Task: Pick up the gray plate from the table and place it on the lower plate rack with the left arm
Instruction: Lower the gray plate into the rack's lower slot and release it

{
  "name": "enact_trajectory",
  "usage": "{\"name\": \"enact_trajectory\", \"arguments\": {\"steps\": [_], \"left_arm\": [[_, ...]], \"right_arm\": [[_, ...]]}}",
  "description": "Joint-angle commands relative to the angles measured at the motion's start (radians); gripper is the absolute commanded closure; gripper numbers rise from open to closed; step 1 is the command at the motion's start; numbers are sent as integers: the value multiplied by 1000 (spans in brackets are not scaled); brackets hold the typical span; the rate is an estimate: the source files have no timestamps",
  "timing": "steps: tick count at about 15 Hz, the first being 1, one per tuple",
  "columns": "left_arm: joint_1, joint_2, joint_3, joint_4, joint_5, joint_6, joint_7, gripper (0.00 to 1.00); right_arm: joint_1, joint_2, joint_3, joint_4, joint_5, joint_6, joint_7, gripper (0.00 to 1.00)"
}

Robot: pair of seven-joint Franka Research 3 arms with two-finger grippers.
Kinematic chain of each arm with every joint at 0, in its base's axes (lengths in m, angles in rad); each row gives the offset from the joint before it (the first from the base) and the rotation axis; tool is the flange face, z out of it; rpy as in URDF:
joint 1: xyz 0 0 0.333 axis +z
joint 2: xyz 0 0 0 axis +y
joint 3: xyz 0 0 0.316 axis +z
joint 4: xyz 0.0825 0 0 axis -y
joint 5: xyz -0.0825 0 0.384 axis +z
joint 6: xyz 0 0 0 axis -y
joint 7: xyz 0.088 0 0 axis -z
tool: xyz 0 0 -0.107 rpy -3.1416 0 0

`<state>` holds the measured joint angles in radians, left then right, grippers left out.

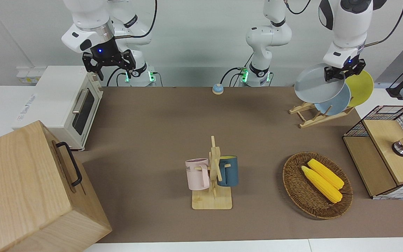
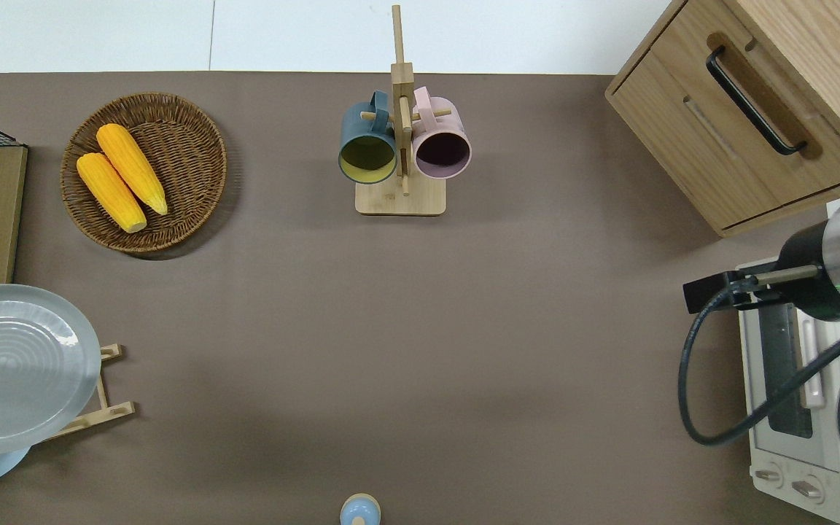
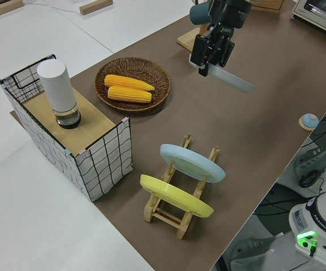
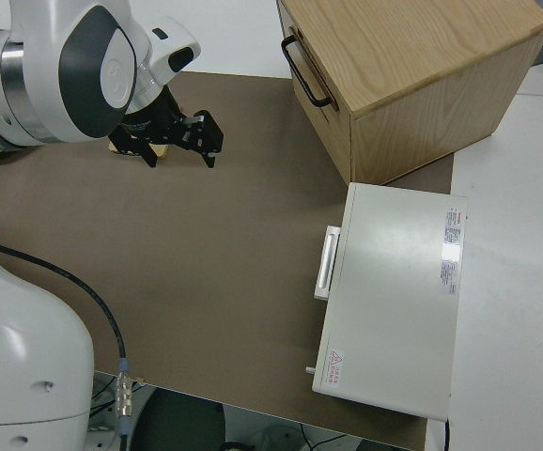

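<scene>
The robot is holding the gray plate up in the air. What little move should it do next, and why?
Probably lower it. The left hand grips the gray plate above the lower plate rack, where the blue plate and yellow plate already stand, so it likely should ease down into the free slot.

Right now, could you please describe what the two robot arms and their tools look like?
Both are glossy white jointed arms with rounded shells and dark round joint caps. Black cables loop along each, and the bases glow green. A silver metal ring sits above each wrist. The left arm's black two-finger tool and the right arm's black two-finger tool each carry a small blue light on the black housing.
</scene>
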<state>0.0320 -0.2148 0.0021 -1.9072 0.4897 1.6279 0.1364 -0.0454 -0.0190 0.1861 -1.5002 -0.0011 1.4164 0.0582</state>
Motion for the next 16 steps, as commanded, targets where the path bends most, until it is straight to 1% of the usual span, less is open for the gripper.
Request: {"name": "enact_trajectory", "arguments": {"steps": [1, 6, 8, 10, 12, 16], "left_arm": [[-10, -5, -28, -36, 114, -6, -55, 1000], [-10, -3, -89, -110, 252, -11, -217, 1000], [-10, -3, -103, -136, 299, -16, -259, 1000], [-12, -6, -105, -168, 354, -19, -294, 1000], [-12, -6, -117, -205, 421, -23, -339, 1000], [-12, -6, -119, -275, 515, -23, -444, 1000]], "right_arm": [[-10, -2, 6, 6, 10, -14, 0, 11], [-10, -2, 6, 6, 10, -14, 0, 13], [-10, -2, 6, 6, 10, -14, -1, 11], [-10, -2, 6, 6, 10, -14, 0, 13], [-10, -2, 6, 6, 10, -14, 0, 13], [-10, -2, 6, 6, 10, -14, 0, 13]]}}
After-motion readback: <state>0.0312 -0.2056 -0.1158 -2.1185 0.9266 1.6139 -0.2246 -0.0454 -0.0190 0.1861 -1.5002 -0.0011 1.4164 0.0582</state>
